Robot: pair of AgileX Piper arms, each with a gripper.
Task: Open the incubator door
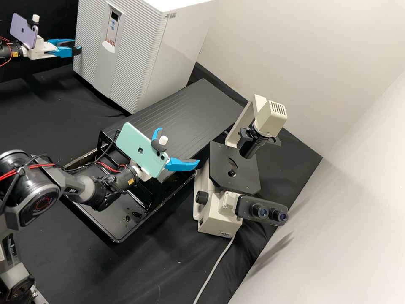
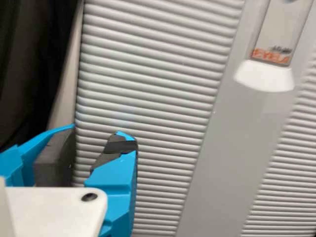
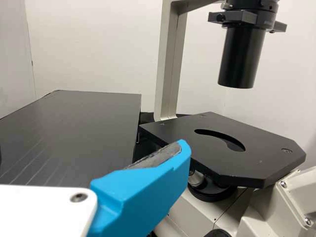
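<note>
A black platform (image 1: 181,109) stood between the shut incubator (image 1: 130,59) and microscope (image 1: 225,181). Left gripper (image 1: 76,47), slightly parted, was by the incubator; right gripper (image 1: 177,146) was spread wide.

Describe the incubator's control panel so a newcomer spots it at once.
Find the incubator, the big pale box. A smooth grey strip runs down its ribbed front. Near the strip's top sits the control panel, a narrow upright plate set apart from the neighbouring ribs by its small dark screen.

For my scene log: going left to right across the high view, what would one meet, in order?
Lilac phone → left tool → incubator → microscope.
</note>
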